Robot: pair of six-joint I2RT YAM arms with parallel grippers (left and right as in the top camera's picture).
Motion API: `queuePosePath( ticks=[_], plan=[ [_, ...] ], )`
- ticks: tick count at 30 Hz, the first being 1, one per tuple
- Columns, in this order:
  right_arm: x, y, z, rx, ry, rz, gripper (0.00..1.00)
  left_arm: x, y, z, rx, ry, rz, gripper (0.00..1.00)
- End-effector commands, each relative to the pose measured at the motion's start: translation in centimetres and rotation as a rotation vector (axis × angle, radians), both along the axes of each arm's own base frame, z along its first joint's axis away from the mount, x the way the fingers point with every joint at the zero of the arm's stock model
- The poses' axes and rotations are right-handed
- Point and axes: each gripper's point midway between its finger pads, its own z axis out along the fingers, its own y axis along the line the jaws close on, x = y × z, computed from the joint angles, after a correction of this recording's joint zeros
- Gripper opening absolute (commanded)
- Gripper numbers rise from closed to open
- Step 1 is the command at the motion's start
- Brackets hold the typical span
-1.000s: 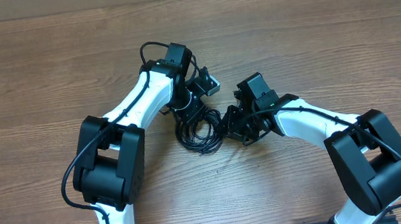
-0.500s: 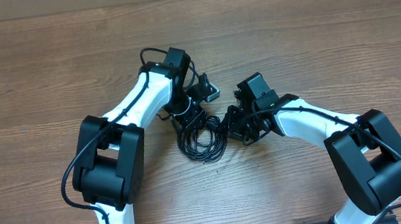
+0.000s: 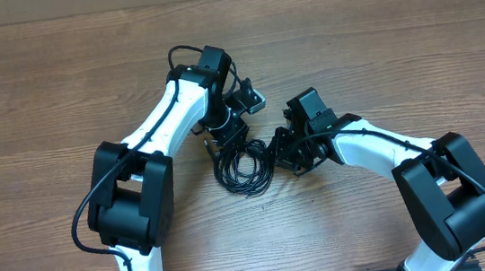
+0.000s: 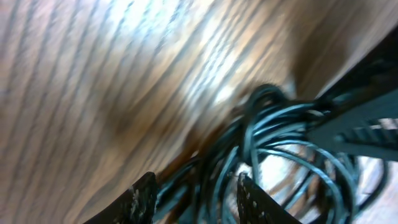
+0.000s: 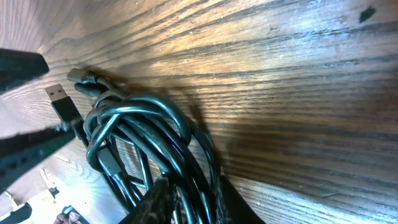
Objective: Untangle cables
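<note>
The cables point(image 3: 244, 164) are a bunch of thin black cords coiled on the wooden table between my two arms. My left gripper point(image 3: 228, 140) is at the bunch's upper left. In the left wrist view the left gripper point(image 4: 196, 200) is partly closed, with blurred cables point(image 4: 273, 143) between its fingers point(image 4: 142, 198). My right gripper point(image 3: 278, 150) meets the bunch from the right. The right wrist view shows the right gripper point(image 5: 189, 202) partly open at a few strands of the cables point(image 5: 149, 130). A USB plug point(image 5: 61, 99) and a smaller plug point(image 5: 79, 76) stick out at the far end.
The wooden table point(image 3: 377, 40) carries nothing else in view. Both white arms bend inward around the bunch, with the left elbow point(image 3: 131, 192) and the right elbow point(image 3: 451, 190) near the front edge.
My left wrist has shifted slightly away from the front edge and turned over the top of the bunch. The coil has settled a little. The right arm has not moved.
</note>
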Motion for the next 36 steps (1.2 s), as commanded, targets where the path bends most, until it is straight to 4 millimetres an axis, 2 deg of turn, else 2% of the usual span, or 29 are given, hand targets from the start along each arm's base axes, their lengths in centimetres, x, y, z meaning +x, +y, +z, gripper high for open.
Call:
queuePosePath(
  ticks=[1,8,14,20,27,32,36],
  plan=[
    [-0.3,-0.1,-0.6,-0.016,0.008,0.001,0.21,0.3,0.5,0.5,0.031,-0.038,0.012,0.46],
    [-0.3,-0.1,-0.6,-0.016,0.008,0.001,0.21,-1.3,-1.5,0.8,-0.060,0.026,-0.020,0.45],
    [-0.3,-0.1,-0.6,-0.016,0.008,0.001,0.21,-2.8,-2.5,0.7,-0.050,0.044,-0.095,0.43],
    [-0.3,-0.1,-0.6,-0.016,0.009,0.001,0.21,-1.2,-1.0,0.1,0.085,-0.041,-0.065,0.43],
    [-0.3,-0.2,-0.6,-0.020,0.007,0.000,0.22,1.0,0.3,0.2,0.071,-0.068,0.097,0.50],
    [-0.2,-0.2,-0.6,-0.022,0.005,-0.001,0.22,1.2,1.3,0.2,0.076,-0.059,0.123,0.50],
    [-0.2,-0.2,-0.6,-0.022,0.006,-0.001,0.21,0.7,1.2,0.1,0.076,-0.039,0.119,0.50]
  ],
)
